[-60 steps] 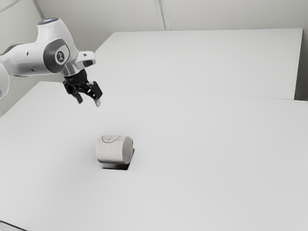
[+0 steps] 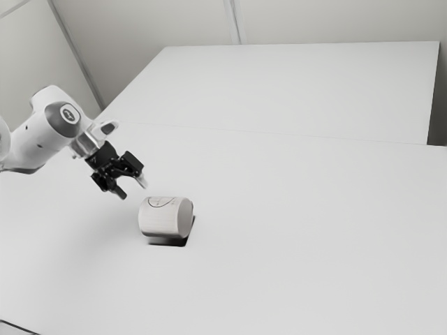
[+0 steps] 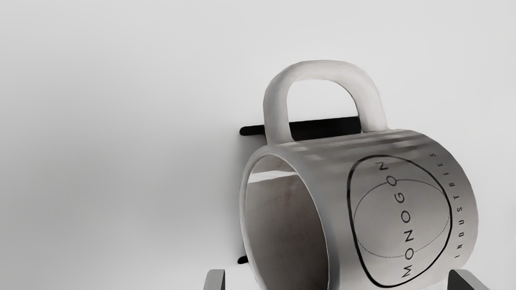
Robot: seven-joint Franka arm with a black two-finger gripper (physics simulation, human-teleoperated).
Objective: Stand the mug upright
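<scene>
Half a second on, gripper (image 2: 133,188), spread wide and holding nothing, is lower and nearer the mug (image 2: 165,218). Mug unmoved, on its side on the table (image 2: 314,244). Looks like approach; still needs righting.

The claw (image 2: 133,190) is black, the arm (image 2: 42,136) behind it white and grey. Near the claw, the whitish-grey mug (image 3: 340,193) bears a black rounded outline, a thin circle and dark lettering, "MONOGON" and "INDUSTRIES". Its shadow (image 3: 326,128) is black, the surface (image 2: 300,230) pale grey.
</scene>
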